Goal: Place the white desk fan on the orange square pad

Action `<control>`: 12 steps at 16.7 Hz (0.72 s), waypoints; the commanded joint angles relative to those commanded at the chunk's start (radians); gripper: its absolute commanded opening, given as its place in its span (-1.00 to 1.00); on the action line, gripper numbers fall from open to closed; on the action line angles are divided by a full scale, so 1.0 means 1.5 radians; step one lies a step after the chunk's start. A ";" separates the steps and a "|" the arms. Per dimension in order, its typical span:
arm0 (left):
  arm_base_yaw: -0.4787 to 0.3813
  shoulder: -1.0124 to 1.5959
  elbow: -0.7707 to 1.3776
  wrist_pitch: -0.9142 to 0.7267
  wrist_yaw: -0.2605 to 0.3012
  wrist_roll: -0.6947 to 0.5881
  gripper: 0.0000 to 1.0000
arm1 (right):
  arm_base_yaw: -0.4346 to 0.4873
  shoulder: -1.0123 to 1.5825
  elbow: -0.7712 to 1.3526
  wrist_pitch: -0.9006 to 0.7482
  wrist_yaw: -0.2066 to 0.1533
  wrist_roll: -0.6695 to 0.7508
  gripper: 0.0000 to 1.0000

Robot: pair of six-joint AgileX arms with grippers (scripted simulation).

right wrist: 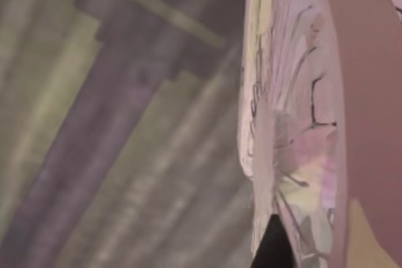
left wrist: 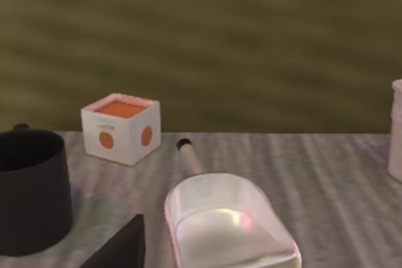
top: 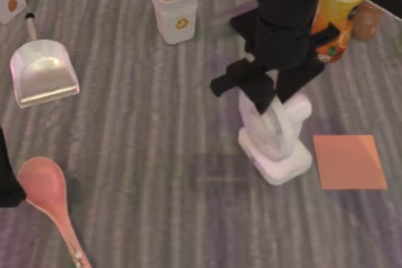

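From above, the white desk fan (top: 276, 139) stands upright on the surface, just left of the orange square pad (top: 349, 161) and apart from it, so the placing is not yet done: judging by this, the fan has yet to be lifted, carried right and set down on the pad. The right claw (top: 271, 100) is down over the top of the fan's round grille, one finger on each side of it; whether the fingers are actually pressing on the grille I cannot tell. The left arm sits idle at the left edge near a pink spoon (top: 47, 189). The left wrist view shows none of the task's things, only a white scoop (left wrist: 229, 227), an orange-and-white box (left wrist: 121, 128), a black cup and the edge of a white bin on the surface (its own claw's state is not readable here). The right wrist view is filled by the fan's grille (right wrist: 292, 123), very close to the camera, with one dark fingertip (right wrist: 272, 246) against it and the striped surface behind.
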 joint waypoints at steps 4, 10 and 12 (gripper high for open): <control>0.000 0.000 0.000 0.000 0.000 0.000 1.00 | -0.045 -0.040 -0.055 0.010 0.000 -0.194 -1.00; 0.000 0.000 0.000 0.000 0.000 0.000 1.00 | -0.132 -0.131 -0.160 0.042 -0.003 -0.587 -1.00; 0.000 0.000 0.000 0.000 0.000 0.000 1.00 | -0.160 -0.160 -0.198 0.052 -0.004 -0.708 -1.00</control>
